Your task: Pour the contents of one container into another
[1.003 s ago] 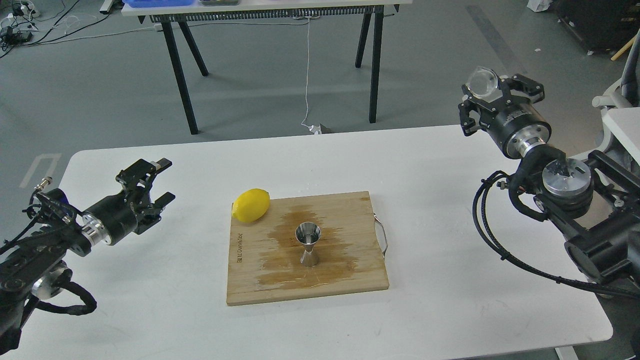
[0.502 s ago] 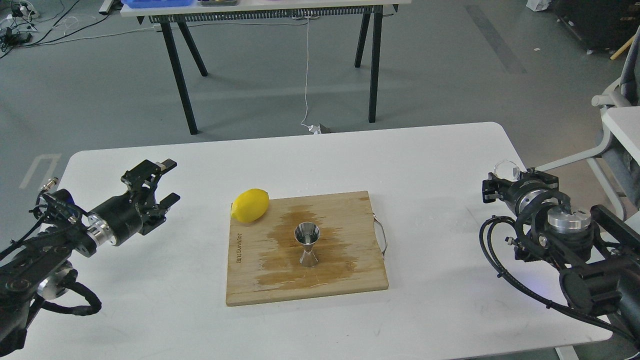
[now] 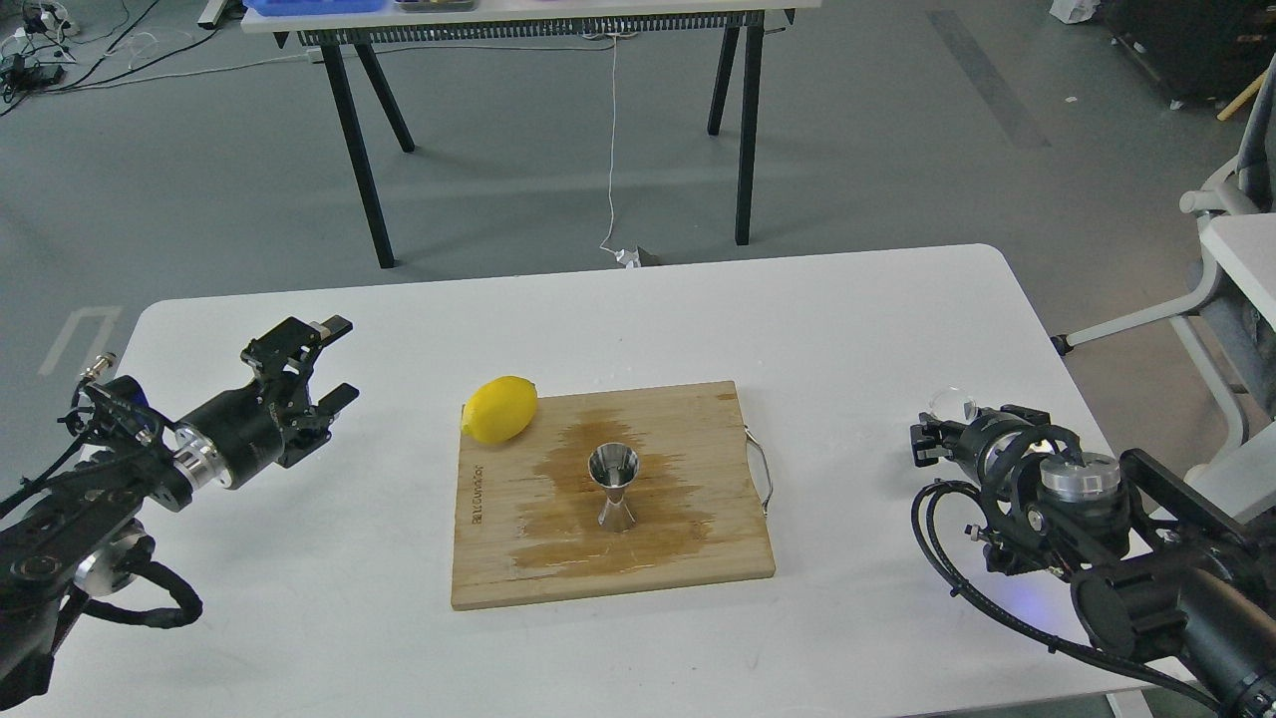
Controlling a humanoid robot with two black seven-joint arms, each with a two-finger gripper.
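The steel jigger (image 3: 614, 487) stands upright, larger cone up, in the middle of the wooden cutting board (image 3: 518, 578), on a wet stain. At the table's right edge, my right gripper (image 3: 955, 431) sits low near the tabletop. The clear glass cup (image 3: 952, 404) shows at its fingertips and looks held between them, though the fingers are small and dark. At the table's left, my left gripper (image 3: 337, 361) hovers open and empty, well left of the board.
A yellow lemon (image 3: 500, 408) lies at the board's far left corner, partly off it. The board has a metal handle (image 3: 762, 477) on its right side. The white table (image 3: 847, 329) ends close to the right gripper. Behind it stands a black-legged table (image 3: 359, 150).
My right arm came down from high above the table's right end to just over the tabletop, carrying the glass cup with it. The left arm barely moved.
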